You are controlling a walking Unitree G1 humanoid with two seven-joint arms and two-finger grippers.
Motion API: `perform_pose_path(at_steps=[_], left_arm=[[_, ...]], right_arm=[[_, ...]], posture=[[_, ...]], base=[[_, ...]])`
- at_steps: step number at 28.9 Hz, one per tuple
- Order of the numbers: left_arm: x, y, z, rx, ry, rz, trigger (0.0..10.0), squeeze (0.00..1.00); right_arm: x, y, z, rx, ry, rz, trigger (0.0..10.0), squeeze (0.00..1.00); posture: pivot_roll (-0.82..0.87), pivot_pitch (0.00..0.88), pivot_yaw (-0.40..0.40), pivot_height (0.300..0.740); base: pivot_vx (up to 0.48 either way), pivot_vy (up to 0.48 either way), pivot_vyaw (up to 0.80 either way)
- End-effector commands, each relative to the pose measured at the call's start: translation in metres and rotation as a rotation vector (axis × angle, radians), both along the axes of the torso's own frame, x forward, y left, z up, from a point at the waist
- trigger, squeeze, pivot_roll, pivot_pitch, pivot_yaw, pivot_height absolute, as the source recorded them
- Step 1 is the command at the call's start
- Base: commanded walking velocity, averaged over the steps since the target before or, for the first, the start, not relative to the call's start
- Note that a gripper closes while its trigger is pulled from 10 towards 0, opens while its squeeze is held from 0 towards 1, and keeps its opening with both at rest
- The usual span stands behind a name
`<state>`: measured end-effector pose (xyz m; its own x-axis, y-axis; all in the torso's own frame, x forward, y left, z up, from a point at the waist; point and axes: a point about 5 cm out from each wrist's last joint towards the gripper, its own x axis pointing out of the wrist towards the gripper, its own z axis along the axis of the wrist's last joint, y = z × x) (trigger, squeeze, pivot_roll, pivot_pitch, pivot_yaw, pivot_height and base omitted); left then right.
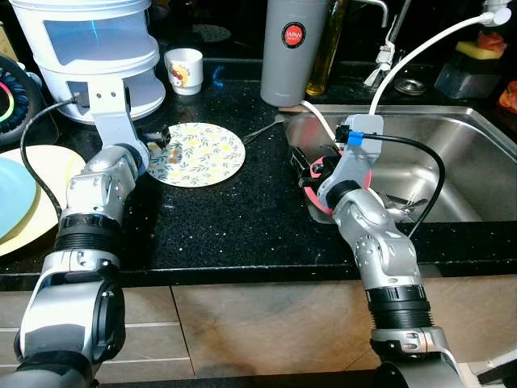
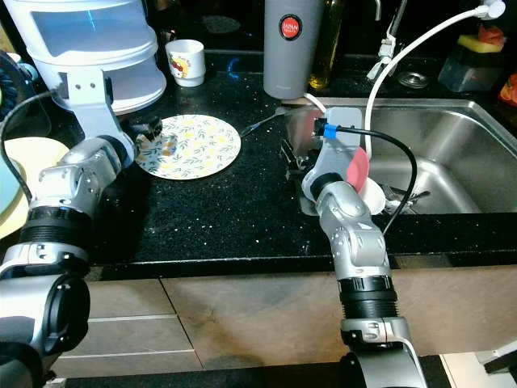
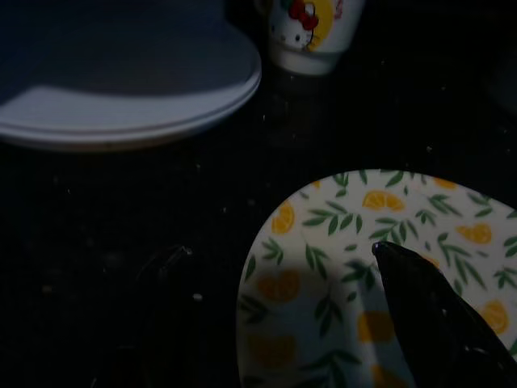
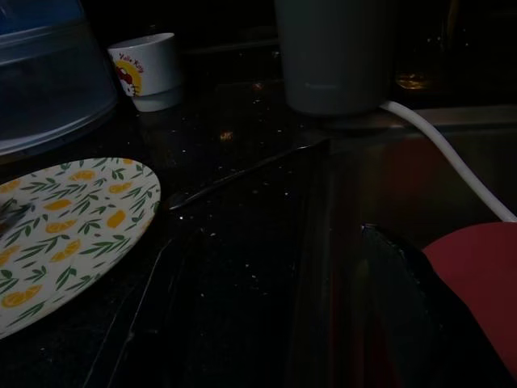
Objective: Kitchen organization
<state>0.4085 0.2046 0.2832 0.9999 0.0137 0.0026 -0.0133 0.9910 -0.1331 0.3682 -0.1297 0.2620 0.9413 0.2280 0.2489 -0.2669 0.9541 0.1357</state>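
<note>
The lemon-patterned plate (image 1: 196,153) lay flat on the black counter (image 1: 242,218), between the white steamer (image 1: 89,48) and the sink (image 1: 452,153). It looked like a stiff, glazed plate, probably smooth and slippery, and it could chip or break if it fell, so I judged that the best hold was at the rim, with one finger above and one below. The left gripper (image 1: 158,144) was at the plate's left rim with its fingers parted; in the left wrist view one finger (image 3: 436,315) lay over the pattern, while the other was only a dark shape over the counter beside the rim. It held nothing yet. The right gripper (image 2: 292,158) was at the counter edge of the sink, and a red dish and a white dish were in the sink beyond it, clear of the fingers. Both wrist views were very dark. A thin utensil (image 4: 242,171) lay on the counter near the grey flask (image 1: 292,48); its end was hard to see.
</note>
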Motion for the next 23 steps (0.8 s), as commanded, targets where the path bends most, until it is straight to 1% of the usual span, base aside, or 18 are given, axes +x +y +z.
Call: perform_pose_path(at_steps=[1, 4, 5, 7, 8, 10, 12, 15, 16, 19, 20, 21, 23], left_arm=[[0.000, 0.006, 0.002, 0.010, 0.013, 0.010, 10.0, 0.00], [0.002, 0.002, -0.005, -0.072, 0.063, -0.028, 10.0, 0.00], [0.003, 0.000, -0.008, -0.111, 0.081, -0.044, 10.0, 0.00], [0.004, -0.003, -0.009, -0.142, 0.088, -0.067, 10.0, 0.00], [0.004, -0.003, -0.009, -0.142, 0.088, -0.067, 10.0, 0.00], [0.004, -0.011, -0.011, -0.202, 0.111, -0.129, 10.0, 0.00], [0.005, -0.014, -0.012, -0.222, 0.122, -0.154, 10.0, 0.00], [0.005, -0.014, -0.012, -0.224, 0.125, -0.158, 10.0, 0.00], [0.004, -0.025, -0.014, -0.250, 0.161, -0.226, 10.0, 0.00], [0.003, -0.035, -0.016, -0.285, 0.201, -0.286, 10.0, 0.00], [0.003, -0.037, -0.017, -0.296, 0.209, -0.297, 3.5, 0.00], [0.003, -0.036, -0.017, -0.305, 0.207, -0.295, 0.0, 0.00], [0.003, -0.036, -0.016, -0.319, 0.203, -0.291, 0.0, 0.00]], right_arm=[[0.001, 0.000, 0.001, 0.011, 0.000, 0.003, 10.0, 0.00], [0.001, 0.000, 0.001, 0.012, -0.001, 0.002, 10.0, 0.00], [0.001, 0.000, 0.001, 0.013, -0.002, 0.002, 10.0, 0.00], [0.000, -0.001, 0.001, 0.013, -0.002, 0.002, 10.0, 0.00], [0.000, -0.001, 0.001, 0.013, -0.002, 0.002, 10.0, 0.00], [0.000, -0.001, 0.002, 0.013, -0.004, 0.002, 10.0, 0.00], [0.000, -0.001, 0.002, 0.013, -0.004, 0.002, 10.0, 0.00], [0.000, -0.001, 0.002, 0.013, -0.005, 0.002, 10.0, 0.00], [0.000, -0.001, 0.002, 0.014, -0.006, 0.002, 10.0, 0.00], [0.000, -0.001, 0.003, 0.018, -0.006, 0.004, 10.0, 0.00], [0.000, -0.001, 0.003, 0.023, -0.005, 0.004, 10.0, 0.00], [0.000, -0.001, 0.003, 0.024, -0.005, 0.004, 10.0, 0.00], [0.000, -0.001, 0.003, 0.026, -0.005, 0.004, 10.0, 0.00]], posture=[[0.03, 0.171, 0.001, 0.740], [0.03, 0.168, 0.002, 0.740], [0.03, 0.165, 0.002, 0.740], [0.03, 0.165, 0.002, 0.740], [0.03, 0.165, 0.002, 0.740], [0.03, 0.161, 0.002, 0.740], [0.03, 0.161, 0.002, 0.740], [0.03, 0.161, 0.002, 0.740], [0.03, 0.153, 0.002, 0.740], [0.03, 0.153, 0.002, 0.740], [0.03, 0.153, 0.002, 0.740], [0.03, 0.153, 0.002, 0.740], [0.03, 0.153, 0.002, 0.740]], base=[[0.000, 0.000, 0.00], [0.000, 0.000, 0.00], [0.000, 0.000, 0.00], [0.000, 0.000, 0.00], [0.000, 0.000, 0.00], [0.000, 0.000, 0.00], [0.000, 0.000, 0.00], [0.000, 0.000, 0.00], [0.000, 0.000, 0.00], [0.000, 0.000, 0.00], [0.000, 0.000, 0.00], [0.000, 0.000, 0.00], [0.000, 0.000, 0.00]])
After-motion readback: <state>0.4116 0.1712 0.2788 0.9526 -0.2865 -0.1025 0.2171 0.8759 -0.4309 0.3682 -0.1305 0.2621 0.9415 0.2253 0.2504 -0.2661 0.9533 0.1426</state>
